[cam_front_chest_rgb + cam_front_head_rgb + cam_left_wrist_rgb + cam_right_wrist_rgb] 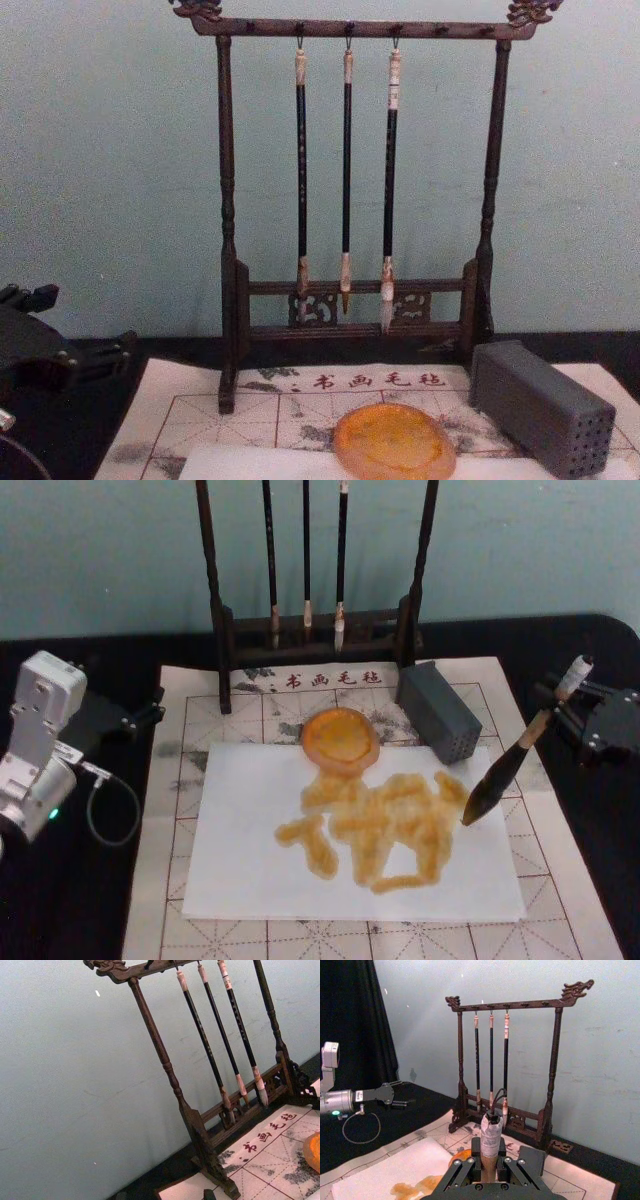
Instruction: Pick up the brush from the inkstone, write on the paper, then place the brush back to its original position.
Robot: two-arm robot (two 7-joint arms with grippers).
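Right gripper (558, 705) just beyond the paper's (250, 880) right edge, fingers clamped on the brush (505, 770) handle, left gripper (150, 712) parked off the paper's left side, pointing toward it

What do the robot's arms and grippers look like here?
The left arm is white and boxy, with a green light and a thin grey cable loop, ending in the black left gripper. The right gripper is black too, angular, with small screws.
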